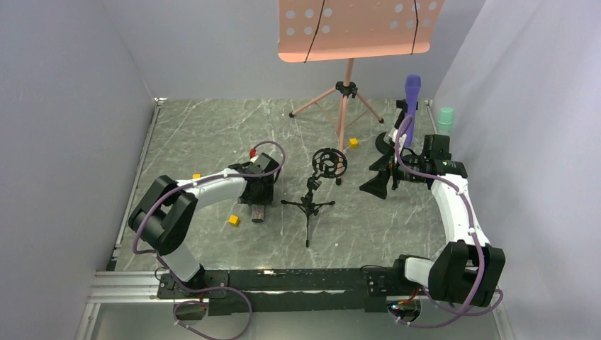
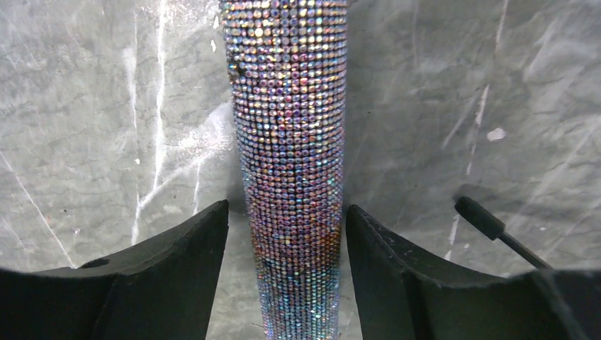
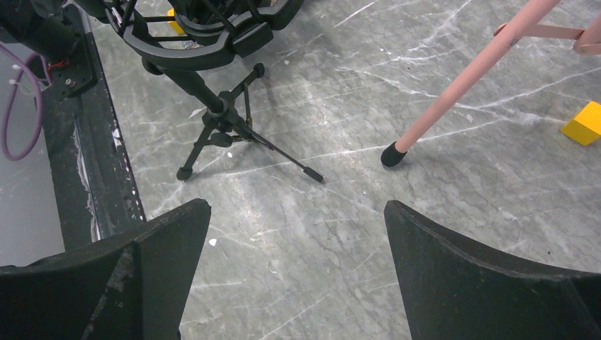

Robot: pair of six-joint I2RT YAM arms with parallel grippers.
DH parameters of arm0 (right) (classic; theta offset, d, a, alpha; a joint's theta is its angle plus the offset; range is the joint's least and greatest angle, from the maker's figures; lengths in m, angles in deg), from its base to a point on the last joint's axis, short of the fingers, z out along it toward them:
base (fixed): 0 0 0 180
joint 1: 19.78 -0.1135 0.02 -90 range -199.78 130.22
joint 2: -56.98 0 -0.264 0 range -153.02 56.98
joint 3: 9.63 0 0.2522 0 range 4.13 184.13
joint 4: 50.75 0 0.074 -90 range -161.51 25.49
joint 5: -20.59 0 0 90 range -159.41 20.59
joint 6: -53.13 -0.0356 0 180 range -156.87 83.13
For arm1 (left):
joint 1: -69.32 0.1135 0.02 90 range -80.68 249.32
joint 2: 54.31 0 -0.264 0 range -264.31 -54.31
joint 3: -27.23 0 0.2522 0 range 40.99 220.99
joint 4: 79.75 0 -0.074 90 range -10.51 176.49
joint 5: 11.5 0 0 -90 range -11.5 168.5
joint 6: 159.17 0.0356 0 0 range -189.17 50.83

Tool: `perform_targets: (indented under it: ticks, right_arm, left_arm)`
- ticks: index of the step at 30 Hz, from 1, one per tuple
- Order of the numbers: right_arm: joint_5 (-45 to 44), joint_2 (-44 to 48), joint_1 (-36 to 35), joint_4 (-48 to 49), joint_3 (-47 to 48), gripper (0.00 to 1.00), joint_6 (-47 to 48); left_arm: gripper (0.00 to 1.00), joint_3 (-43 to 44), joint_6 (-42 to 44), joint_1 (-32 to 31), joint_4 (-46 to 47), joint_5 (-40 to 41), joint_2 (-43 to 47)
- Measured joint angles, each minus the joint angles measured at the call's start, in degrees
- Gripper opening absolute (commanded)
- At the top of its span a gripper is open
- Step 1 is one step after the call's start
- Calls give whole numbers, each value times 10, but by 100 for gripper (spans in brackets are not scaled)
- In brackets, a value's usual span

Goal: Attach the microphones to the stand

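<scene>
The glittery pinkish-brown microphone lies on the grey marble table, seen as a short stub under the left gripper in the top view. My left gripper is open, low over the table, with its fingers on either side of the microphone's body and a narrow gap on each side. The black tripod stand with its ring mount stands mid-table, also in the right wrist view. My right gripper is open and empty, right of the stand. The purple microphone stands upright behind the right wrist, its base hidden. The mint-green microphone is by the right wall.
A pink music stand on a tripod stands at the back; one of its legs shows in the right wrist view. Small yellow cubes lie near the left arm, at back centre, and in the right wrist view. Grey walls close in both sides.
</scene>
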Motion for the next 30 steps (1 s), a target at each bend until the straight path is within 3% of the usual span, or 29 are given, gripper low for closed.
perform_targets:
  ticks: [4, 7, 11, 15, 21, 25, 30]
  right_arm:
    - [0, 0, 0, 0, 0, 100, 0]
    - [0, 0, 0, 0, 0, 100, 0]
    - [0, 0, 0, 0, 0, 100, 0]
    - [0, 0, 0, 0, 0, 100, 0]
    - [1, 1, 3, 0, 0, 100, 4]
    - [7, 11, 14, -6, 0, 100, 14]
    - [25, 35, 48, -49, 24, 100, 40]
  left_arm:
    - [64, 13, -4, -12, -11, 10, -14]
    - [51, 24, -7, -18, -19, 19, -21]
    - [19, 28, -8, -26, -23, 29, -26]
    - [2, 27, -1, -28, -29, 38, -21]
    - [0, 0, 20, -34, -50, 53, 81]
    - [0, -54, 63, -45, -12, 22, 243]
    - [0, -145, 129, -47, 62, -72, 472]
